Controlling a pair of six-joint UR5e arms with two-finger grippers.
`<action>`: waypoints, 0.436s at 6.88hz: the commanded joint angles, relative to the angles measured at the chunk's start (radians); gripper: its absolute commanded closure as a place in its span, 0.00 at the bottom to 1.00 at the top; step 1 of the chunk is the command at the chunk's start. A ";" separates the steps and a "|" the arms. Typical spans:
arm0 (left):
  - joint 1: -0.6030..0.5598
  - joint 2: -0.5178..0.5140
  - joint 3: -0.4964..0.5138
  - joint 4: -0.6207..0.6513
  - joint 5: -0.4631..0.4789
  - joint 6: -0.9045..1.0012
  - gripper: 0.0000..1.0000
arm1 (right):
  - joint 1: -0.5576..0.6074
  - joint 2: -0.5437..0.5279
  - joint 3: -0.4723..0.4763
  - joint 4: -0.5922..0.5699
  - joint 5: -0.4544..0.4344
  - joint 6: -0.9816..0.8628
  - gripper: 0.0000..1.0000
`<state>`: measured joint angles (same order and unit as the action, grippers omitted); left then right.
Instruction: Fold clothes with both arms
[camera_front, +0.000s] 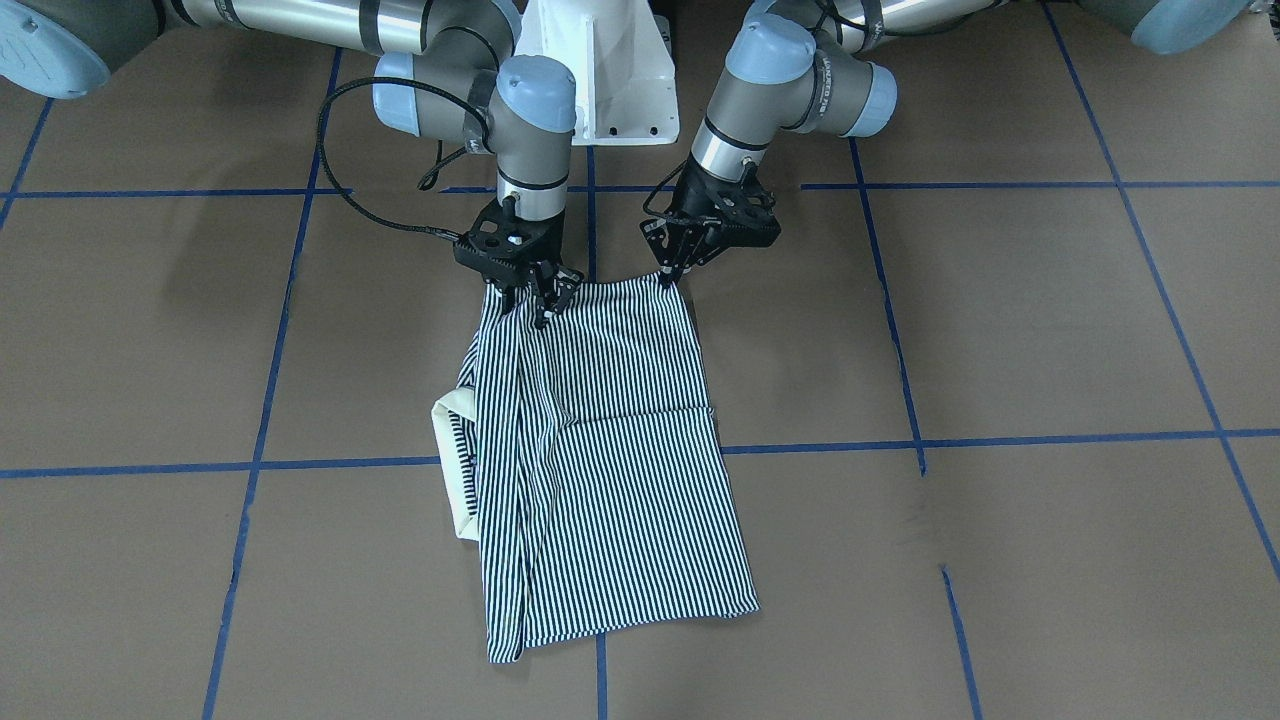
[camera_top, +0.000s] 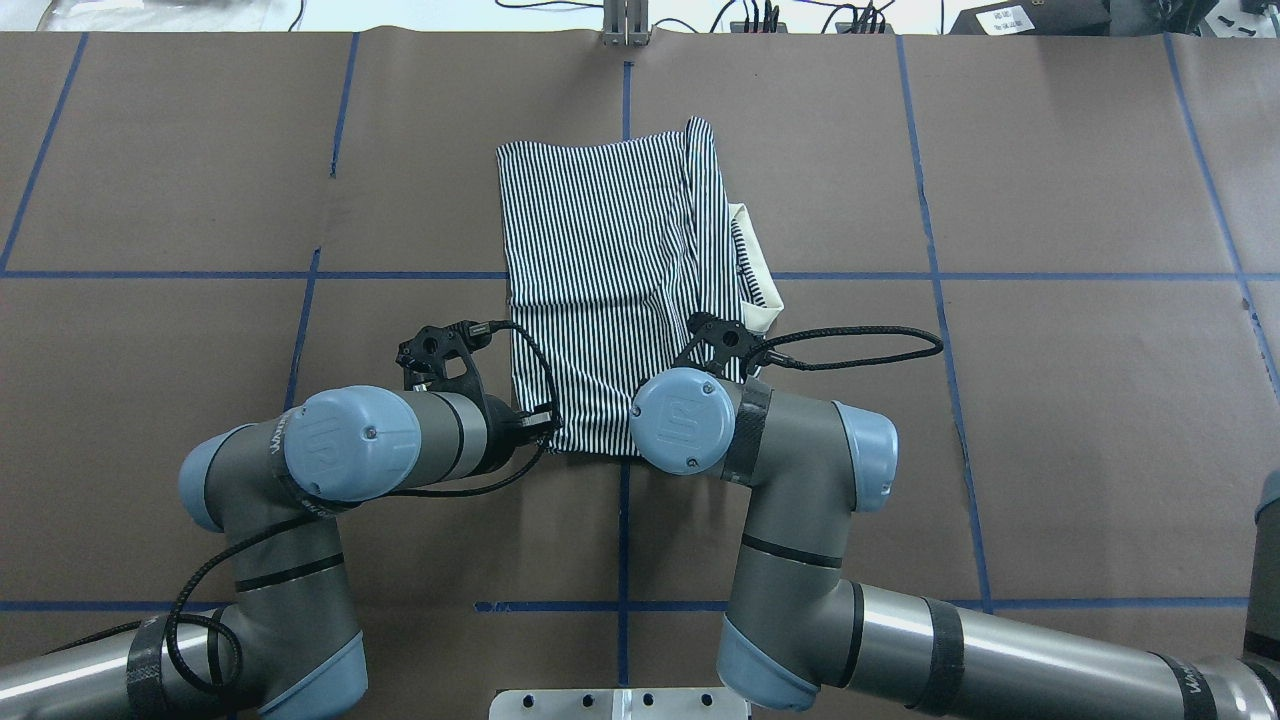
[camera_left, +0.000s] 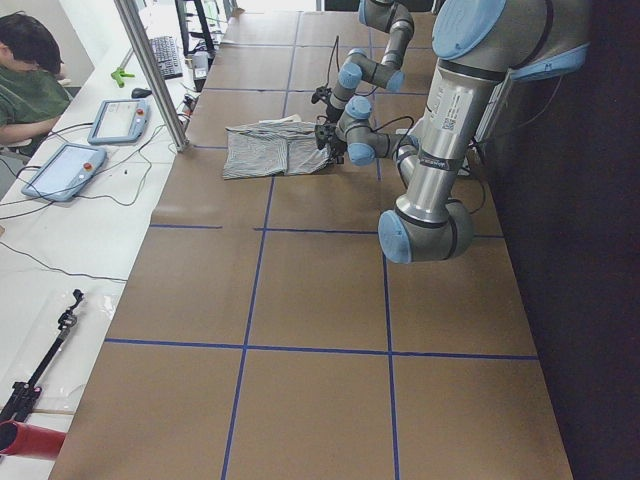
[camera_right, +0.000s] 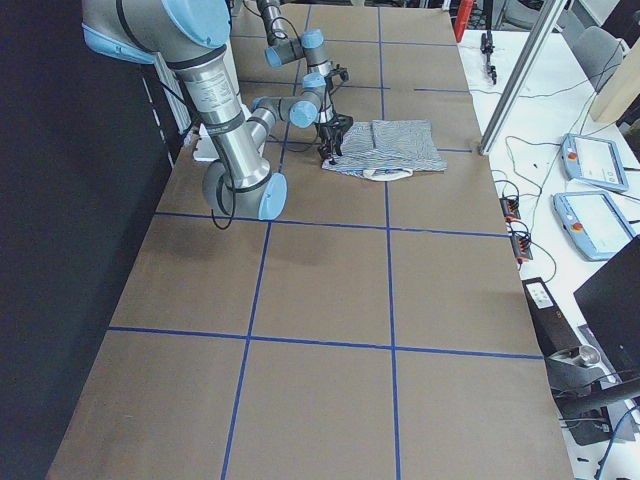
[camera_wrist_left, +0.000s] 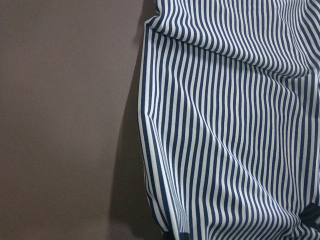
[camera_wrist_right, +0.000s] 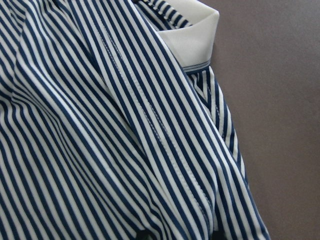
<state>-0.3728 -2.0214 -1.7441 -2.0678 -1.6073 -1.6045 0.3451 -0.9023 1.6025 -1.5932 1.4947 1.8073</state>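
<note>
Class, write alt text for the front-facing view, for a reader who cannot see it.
A folded striped polo shirt lies on the brown table, cream collar at the picture's left. The left claw pinches its edge nearest the robot; the right claw, still open, is closing at that edge.

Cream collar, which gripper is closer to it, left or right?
Right. The right gripper sits at the shirt's robot-side edge, on the collar's side; the left gripper is at that edge's opposite corner, across the shirt's width from the collar.
</note>
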 joint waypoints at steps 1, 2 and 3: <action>0.000 0.001 0.000 -0.001 0.001 0.000 1.00 | -0.002 0.002 -0.001 0.001 -0.001 0.006 1.00; 0.002 0.000 0.000 0.000 0.001 0.000 1.00 | 0.000 0.005 0.007 0.002 -0.001 0.006 1.00; 0.000 -0.002 -0.002 0.000 0.001 0.000 1.00 | 0.000 0.006 0.014 0.004 -0.001 0.006 1.00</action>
<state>-0.3723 -2.0216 -1.7446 -2.0682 -1.6061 -1.6045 0.3437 -0.8994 1.6065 -1.5910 1.4946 1.8127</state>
